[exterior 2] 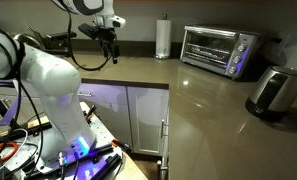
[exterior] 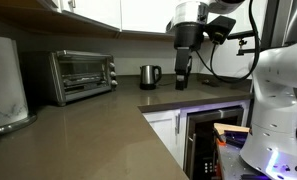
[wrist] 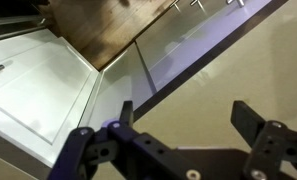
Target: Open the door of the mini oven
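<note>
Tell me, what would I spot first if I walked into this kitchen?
The big white robot arm grabs your eye first, beside the counter with purple light glowing at its base, its open gripper hanging above it. Next comes the shiny silver mini oven against the back wall, its door shut, with a small steel kettle standing apart beside it.

Mini oven (exterior: 83,76) stainless steel, door (exterior 2: 206,47) glass-fronted; countertop (exterior: 88,135) smooth, glossy.

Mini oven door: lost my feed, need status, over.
Status: fingers open, nothing held, far from mini oven; door shut; kettle beside it, not blocking.
</note>
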You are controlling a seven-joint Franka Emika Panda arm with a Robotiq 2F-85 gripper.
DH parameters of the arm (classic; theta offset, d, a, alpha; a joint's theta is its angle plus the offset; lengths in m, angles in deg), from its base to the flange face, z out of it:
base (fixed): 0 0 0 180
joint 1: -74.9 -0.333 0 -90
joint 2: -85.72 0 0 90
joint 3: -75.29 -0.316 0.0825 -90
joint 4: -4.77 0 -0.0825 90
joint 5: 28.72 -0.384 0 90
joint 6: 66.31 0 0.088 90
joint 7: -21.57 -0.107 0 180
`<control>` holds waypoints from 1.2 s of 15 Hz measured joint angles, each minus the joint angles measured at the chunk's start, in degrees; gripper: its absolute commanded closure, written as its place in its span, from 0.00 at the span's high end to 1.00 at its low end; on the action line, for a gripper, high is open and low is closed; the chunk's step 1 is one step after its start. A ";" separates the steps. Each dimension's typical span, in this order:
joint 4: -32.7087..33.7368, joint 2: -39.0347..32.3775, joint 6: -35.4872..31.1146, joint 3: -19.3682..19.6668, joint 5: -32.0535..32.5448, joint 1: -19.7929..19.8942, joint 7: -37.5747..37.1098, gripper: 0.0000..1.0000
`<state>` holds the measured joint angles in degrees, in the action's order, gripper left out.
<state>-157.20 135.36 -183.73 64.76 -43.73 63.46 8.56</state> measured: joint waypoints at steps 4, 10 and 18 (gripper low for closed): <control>0.88 -0.06 0.29 -0.23 1.53 0.83 -0.07 1.00; 2.85 -0.39 -0.60 -3.19 12.70 8.65 -3.25 0.73; 3.66 -1.08 -9.45 -3.99 21.66 16.06 -6.24 0.24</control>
<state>-153.54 134.28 -193.18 60.76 -22.06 79.52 2.31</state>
